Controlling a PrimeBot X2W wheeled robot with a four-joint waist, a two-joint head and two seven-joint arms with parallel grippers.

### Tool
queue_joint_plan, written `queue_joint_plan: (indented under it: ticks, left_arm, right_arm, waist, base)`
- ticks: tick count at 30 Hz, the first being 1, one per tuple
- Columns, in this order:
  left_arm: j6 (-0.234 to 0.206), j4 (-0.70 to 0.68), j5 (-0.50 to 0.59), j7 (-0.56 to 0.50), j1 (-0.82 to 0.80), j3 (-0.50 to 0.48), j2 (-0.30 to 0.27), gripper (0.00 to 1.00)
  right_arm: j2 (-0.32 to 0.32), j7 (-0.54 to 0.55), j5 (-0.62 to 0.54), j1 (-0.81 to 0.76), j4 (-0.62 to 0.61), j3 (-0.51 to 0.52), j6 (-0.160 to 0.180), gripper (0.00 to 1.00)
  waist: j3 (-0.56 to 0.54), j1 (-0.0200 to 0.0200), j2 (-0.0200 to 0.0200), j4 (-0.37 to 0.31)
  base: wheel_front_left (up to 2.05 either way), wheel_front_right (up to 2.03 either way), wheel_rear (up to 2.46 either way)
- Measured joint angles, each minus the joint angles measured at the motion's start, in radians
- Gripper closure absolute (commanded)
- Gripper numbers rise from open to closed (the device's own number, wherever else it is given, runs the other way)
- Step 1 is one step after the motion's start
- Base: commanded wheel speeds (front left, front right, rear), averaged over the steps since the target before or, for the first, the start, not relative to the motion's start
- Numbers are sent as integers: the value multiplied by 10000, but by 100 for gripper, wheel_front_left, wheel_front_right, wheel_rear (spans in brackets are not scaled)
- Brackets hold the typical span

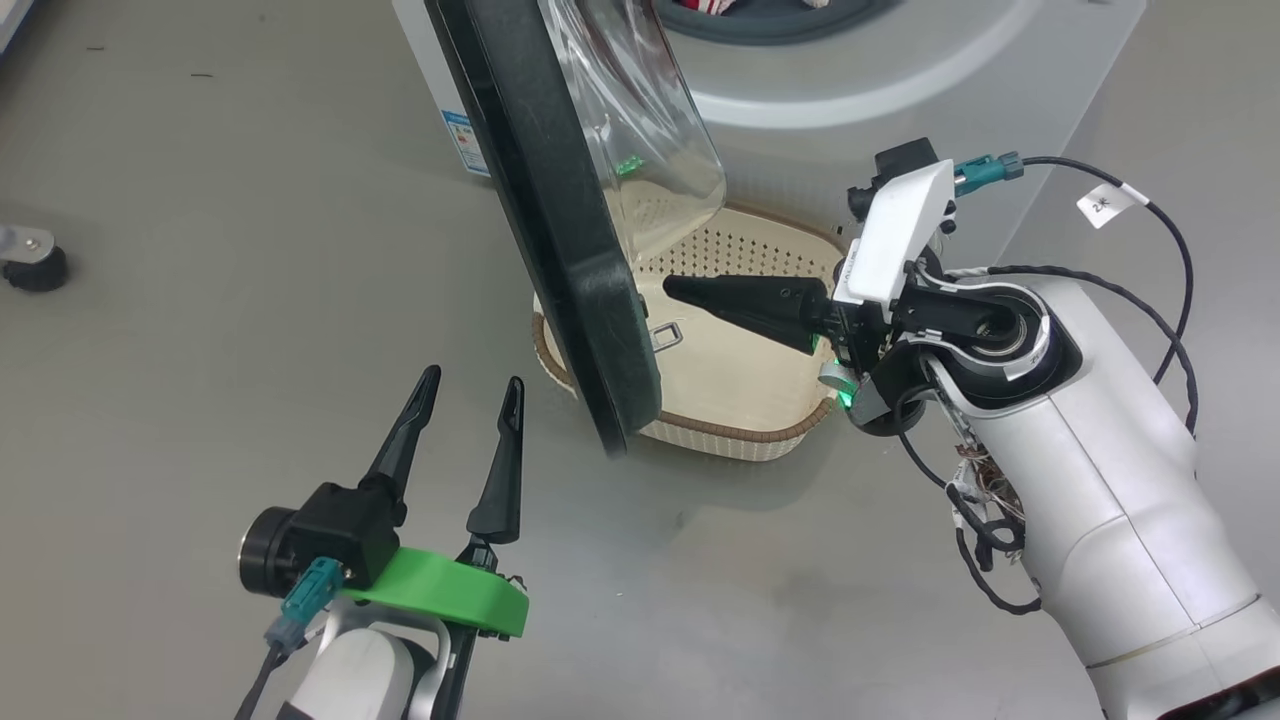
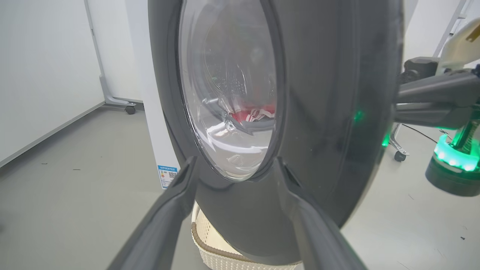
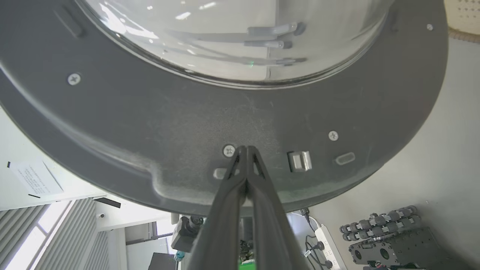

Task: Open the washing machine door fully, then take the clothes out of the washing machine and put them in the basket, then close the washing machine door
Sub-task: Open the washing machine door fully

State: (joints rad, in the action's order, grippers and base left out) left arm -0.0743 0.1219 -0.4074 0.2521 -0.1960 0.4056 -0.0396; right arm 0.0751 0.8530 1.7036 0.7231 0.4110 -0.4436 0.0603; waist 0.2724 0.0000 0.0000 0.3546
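Gleaming black around clear glass, the washing machine door (image 1: pixel 556 240) faces the closed right gripper (image 3: pixel 246 149); left gripper (image 1: pixel 472 380) gapes.

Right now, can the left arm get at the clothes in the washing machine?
Probably not. The partly open washing machine door stands between the open left gripper, on its outer side, and the clothes. The door would need swinging wider first.

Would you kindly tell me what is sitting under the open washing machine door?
The basket sits under the washing machine door, its visible floor bare. The door's rim hides its left end.
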Motion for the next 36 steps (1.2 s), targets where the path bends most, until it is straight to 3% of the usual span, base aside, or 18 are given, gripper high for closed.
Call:
queue_joint_plan:
  ticks: [12,18,26,36]
  left_arm:
    - [-4,188,90,0,57,-591,-4,0]
    - [-4,293,134,0,358,-905,-4,0]
    - [2,322,253,0,676,-1417,-6,0]
    - [94,314,309,0,954,-1841,-10,0]
  right_arm:
    - [1074,-1820,-2324,-407,40,-182,-1358,100]
    - [1743,-3095,-3745,-926,38,-328,-1643,100]
    - [2700,-5219,-6334,-1448,-426,-986,-1760,100]
    - [3041,-8090,-8355,-2488,-838,-1269,-1768,100]
  waist:
    - [-784,0,0,-618]
    - [-1187,0,0,-1120]
    - [-1685,0,0,-1814]
    - [-2191,0,0,-2520]
  base:
    - [0,0,0]
    - [0,0,0]
    - [0,0,0]
    - [0,0,0]
